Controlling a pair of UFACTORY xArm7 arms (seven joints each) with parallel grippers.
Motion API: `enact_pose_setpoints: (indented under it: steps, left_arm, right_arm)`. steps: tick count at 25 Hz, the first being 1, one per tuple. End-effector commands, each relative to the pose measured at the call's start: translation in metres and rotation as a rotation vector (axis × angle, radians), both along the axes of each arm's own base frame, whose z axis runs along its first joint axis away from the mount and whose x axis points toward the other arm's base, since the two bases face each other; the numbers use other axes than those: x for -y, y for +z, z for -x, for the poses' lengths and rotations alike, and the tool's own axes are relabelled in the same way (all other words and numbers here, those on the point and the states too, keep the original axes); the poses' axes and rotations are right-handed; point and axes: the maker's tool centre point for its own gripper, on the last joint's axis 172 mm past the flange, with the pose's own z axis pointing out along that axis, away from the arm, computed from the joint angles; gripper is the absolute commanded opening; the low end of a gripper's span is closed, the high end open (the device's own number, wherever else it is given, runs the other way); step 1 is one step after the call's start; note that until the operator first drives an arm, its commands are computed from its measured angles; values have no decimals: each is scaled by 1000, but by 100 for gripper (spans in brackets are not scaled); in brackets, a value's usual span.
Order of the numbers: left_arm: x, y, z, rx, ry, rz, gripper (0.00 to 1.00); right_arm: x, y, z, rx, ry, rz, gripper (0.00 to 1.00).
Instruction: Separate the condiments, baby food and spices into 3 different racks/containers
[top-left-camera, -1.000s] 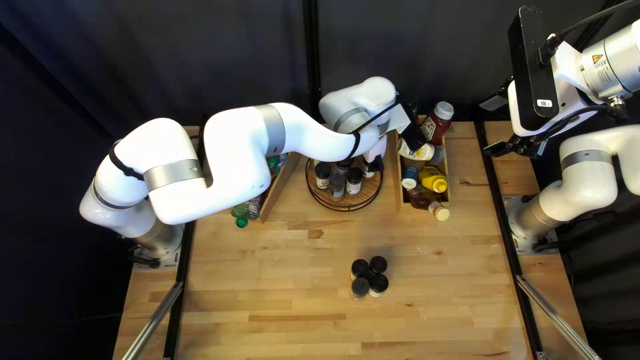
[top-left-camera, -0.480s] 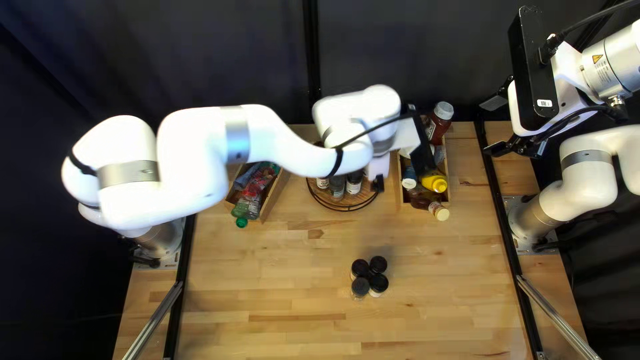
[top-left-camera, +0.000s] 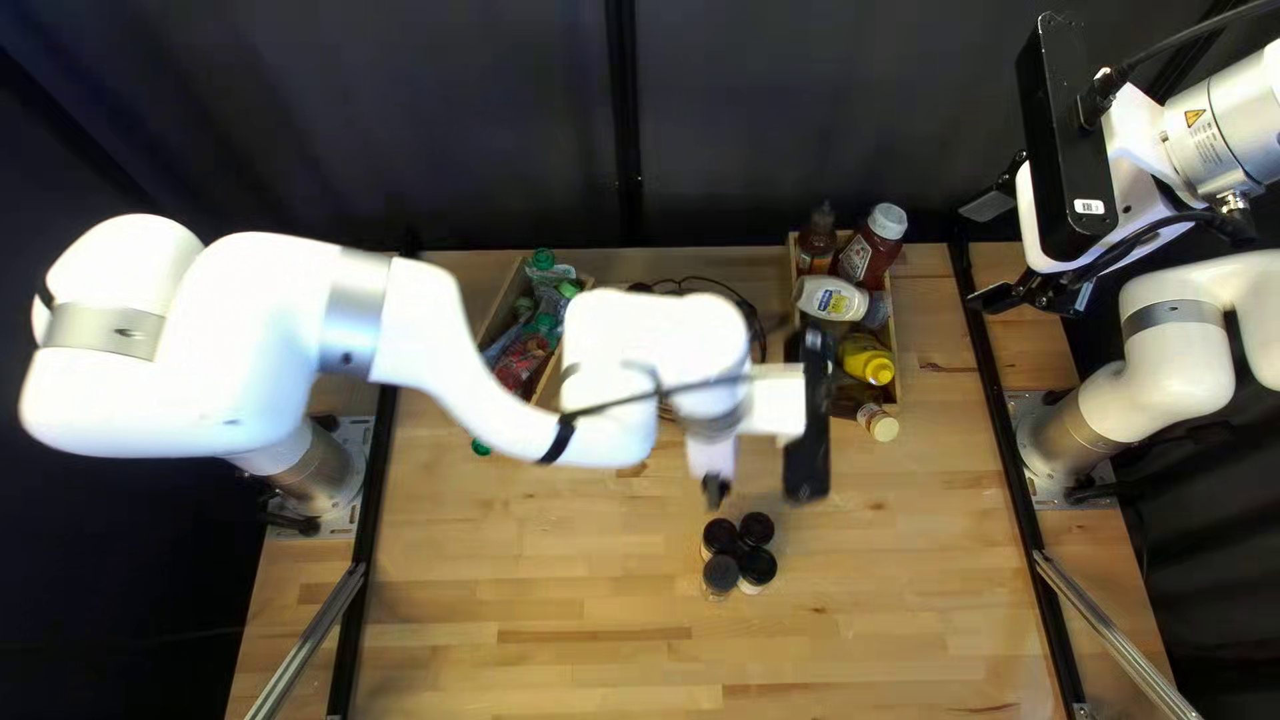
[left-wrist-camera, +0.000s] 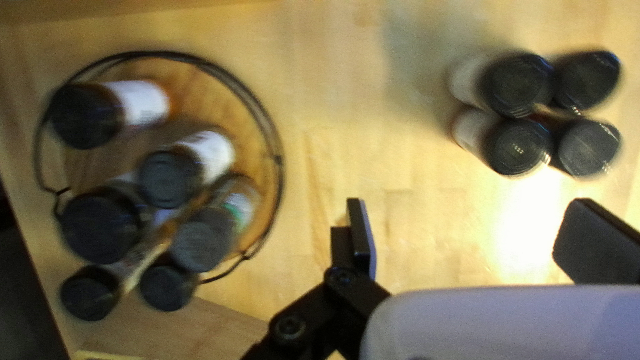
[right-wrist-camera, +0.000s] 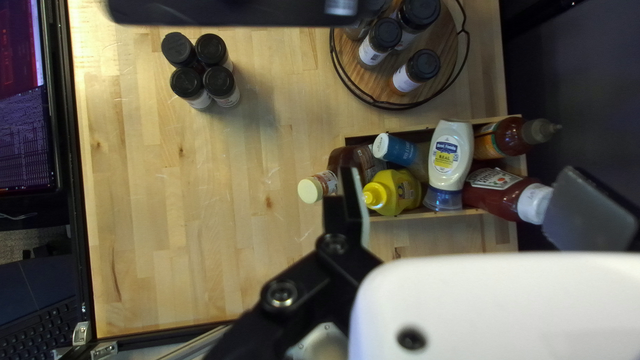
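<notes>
In the top left view my left gripper (top-left-camera: 716,491) hangs just above a cluster of several black-capped spice jars (top-left-camera: 722,538). Its own view shows the left gripper (left-wrist-camera: 463,243) open and empty; the clustered jars (left-wrist-camera: 517,83) stand ahead of it, and a round wire-rimmed tray (left-wrist-camera: 279,160) with more spice jars lies beside it. High at the right of the top left view is my right gripper (top-left-camera: 987,254); in its own view the right gripper (right-wrist-camera: 453,203) is open and empty, above a wooden crate (right-wrist-camera: 427,128) of condiments, including a yellow mustard bottle (right-wrist-camera: 393,192).
A second wooden crate (top-left-camera: 496,324) holding pouches with green caps stands at the table's far left, partly behind my left arm. Sauce bottles (top-left-camera: 874,243) rise at the far end of the condiment crate. Metal rails (top-left-camera: 310,643) flank the table.
My left arm has swung from the round tray toward the table's near side, reaching the loose jar cluster. The condiment crate's far end and the pouch crate's far end have come into view. My right arm has not moved.
</notes>
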Motion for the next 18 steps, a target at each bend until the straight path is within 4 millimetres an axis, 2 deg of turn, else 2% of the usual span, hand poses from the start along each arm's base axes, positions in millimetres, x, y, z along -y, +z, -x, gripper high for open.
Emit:
enact_pose_setpoints:
  steps: [1, 6, 10, 13, 18]
  left_arm:
    - [29, -13, 21, -13, -21, -7, 100]
    - [76, -45, 43, -43, 113, -16, 100]
    - [95, -64, 55, -47, 265, -18, 100]
    - [103, -77, 54, -41, 377, -18, 100]
    - [108, -97, 35, -38, 565, -1, 100]
  right_arm:
    - [0, 0, 0, 0, 0, 0, 100]
    - [0, 0, 0, 0, 0, 0, 100]
    - [0, 0, 0, 0, 0, 0, 100]
    - [0, 0, 0, 0, 0, 0, 100]
    - [0, 0, 0, 0, 0, 0, 100]
